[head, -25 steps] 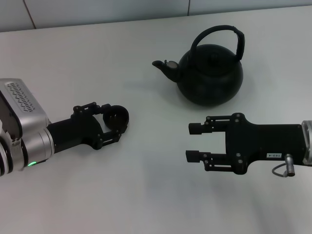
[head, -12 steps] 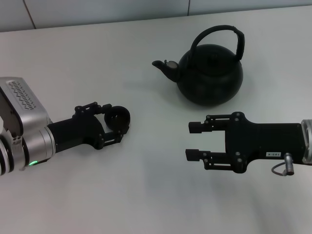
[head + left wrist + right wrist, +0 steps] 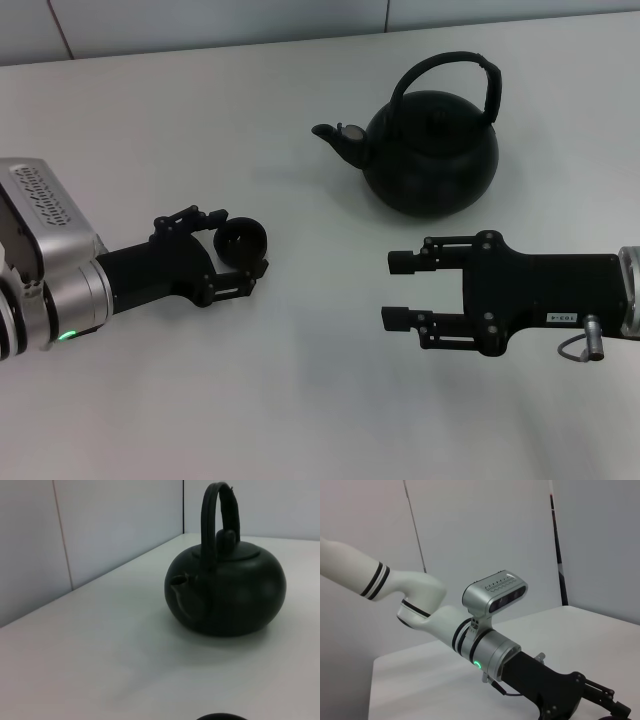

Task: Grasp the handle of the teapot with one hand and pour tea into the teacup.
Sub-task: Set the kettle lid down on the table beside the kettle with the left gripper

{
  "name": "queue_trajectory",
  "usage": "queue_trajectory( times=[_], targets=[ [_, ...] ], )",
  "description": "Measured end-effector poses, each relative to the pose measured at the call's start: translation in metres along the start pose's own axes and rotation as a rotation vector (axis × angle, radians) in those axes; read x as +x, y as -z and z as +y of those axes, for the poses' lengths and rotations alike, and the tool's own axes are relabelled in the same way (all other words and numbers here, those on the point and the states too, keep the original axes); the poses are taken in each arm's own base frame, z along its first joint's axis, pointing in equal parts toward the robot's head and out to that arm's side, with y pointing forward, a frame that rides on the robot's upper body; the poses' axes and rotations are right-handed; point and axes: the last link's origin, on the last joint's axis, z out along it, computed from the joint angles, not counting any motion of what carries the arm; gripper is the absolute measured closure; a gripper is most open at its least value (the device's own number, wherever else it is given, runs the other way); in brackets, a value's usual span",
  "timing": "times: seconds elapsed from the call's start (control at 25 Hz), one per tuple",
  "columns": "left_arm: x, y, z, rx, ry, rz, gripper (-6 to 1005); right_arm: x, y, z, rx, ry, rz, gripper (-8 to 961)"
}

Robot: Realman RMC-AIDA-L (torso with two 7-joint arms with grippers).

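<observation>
Beside my left pincer [image 3: 243,262], clamped around the teacup [image 3: 241,240], my right pincer [image 3: 399,291] hung apart; next, reaching the teapot [image 3: 430,152] handle [image 3: 447,65].

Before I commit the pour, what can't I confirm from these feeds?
- Contents of the teacup: head view shows only a dark interior; left wrist view cuts it off at the frame edge.
- Tea level in the teapot: the lid hides it.
- Right end effector: absent from the right wrist view, which shows the left arm.
</observation>
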Motion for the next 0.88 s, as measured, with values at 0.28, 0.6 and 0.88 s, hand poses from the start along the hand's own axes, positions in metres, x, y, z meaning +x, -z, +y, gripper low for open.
queue_trajectory(
  times=[0.28,0.6,0.88],
  targets=[
    [0.001,0.000,0.003,-0.017,0.002,0.013,141,0.001,0.001,0.000,0.003,-0.003,0.001,361],
    [0.003,0.005,0.002,-0.020,0.013,0.032,134,0.001,0.002,0.001,0.005,-0.004,0.001,362],
    [0.004,0.011,0.002,-0.008,0.004,0.048,135,0.002,0.002,0.001,0.007,-0.006,0.001,362]
  ],
)
